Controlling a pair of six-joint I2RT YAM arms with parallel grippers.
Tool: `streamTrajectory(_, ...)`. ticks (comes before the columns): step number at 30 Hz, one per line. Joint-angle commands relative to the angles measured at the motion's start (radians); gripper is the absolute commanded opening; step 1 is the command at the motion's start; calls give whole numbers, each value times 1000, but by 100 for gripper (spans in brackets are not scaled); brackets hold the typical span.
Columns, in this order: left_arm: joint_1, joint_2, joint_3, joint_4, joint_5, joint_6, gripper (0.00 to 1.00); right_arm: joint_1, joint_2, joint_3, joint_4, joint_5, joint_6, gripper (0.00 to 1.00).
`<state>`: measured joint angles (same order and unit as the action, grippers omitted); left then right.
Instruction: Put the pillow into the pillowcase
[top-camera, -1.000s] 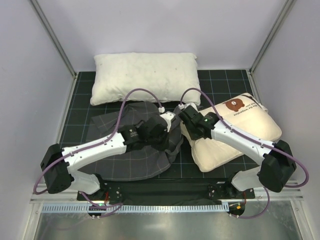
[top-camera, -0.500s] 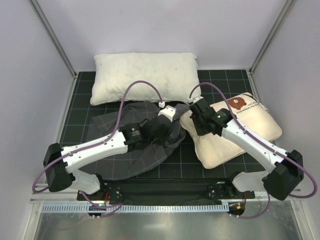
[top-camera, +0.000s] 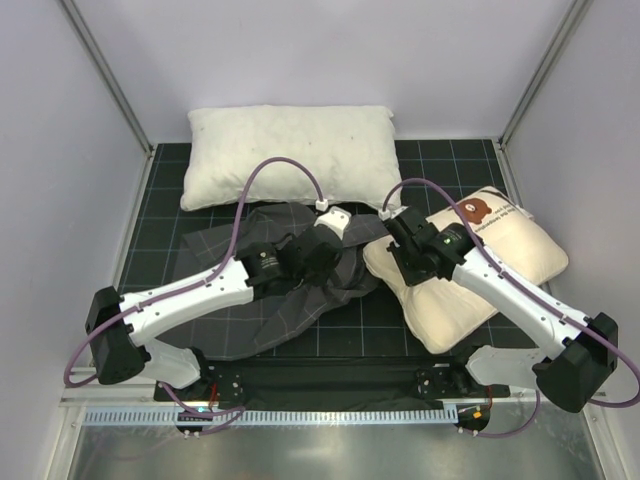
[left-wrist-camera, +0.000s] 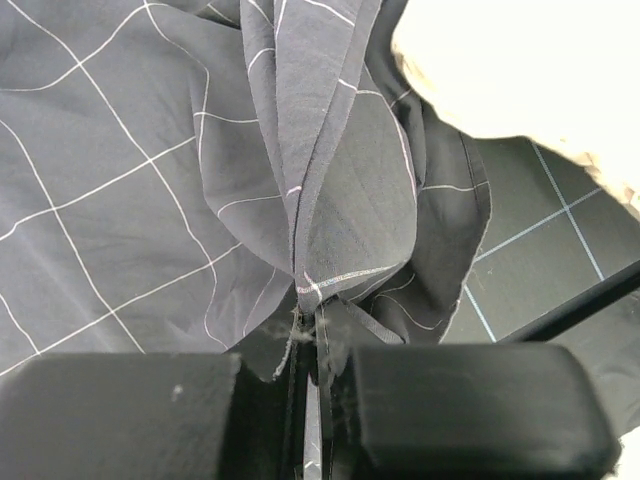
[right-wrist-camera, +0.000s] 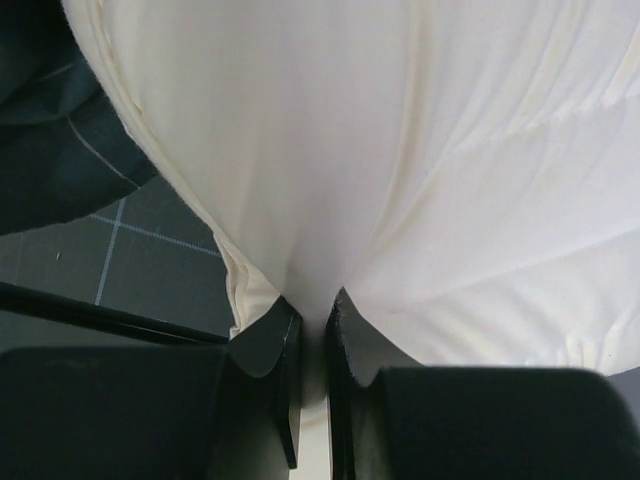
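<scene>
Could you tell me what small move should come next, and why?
Probably raise the left gripper to open the pillowcase: it pinches a fold of it, while the right gripper grips the pillow beside it, not yet inside.

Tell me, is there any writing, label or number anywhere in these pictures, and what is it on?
On the cream pillow, beside the brown bear face: dark lettering, too small and blurred to read.
Nothing else carries words or numbers: not the grey checked pillowcase, not the plain white pillow.
</scene>
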<state>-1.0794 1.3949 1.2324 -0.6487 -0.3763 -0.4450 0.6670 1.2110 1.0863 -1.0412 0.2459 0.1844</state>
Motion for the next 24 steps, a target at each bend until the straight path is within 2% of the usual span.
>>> streamTrajectory(1, 1, -36, 30, 9, 13, 22, 7, 31, -4, 24, 17, -83, -37, 4)
streamTrajectory(7, 1, 7, 44, 12, 71, 14, 8, 97, -27, 89, -11, -143, -54, 4)
streamTrajectory(13, -13, 50, 50, 24, 125, -4, 7, 108, -68, 175, -63, 4, -16, 4)
streamTrajectory(16, -19, 64, 44, 35, 129, -21, 8, 85, -79, 210, -59, -8, -23, 4)
streamTrajectory(19, -19, 56, 35, 37, 88, -52, 8, 85, -73, 202, -65, -66, -36, 4)
streamTrajectory(24, -1, 32, 42, 49, 56, -64, 11, 86, -74, 81, -30, -134, -33, 4)
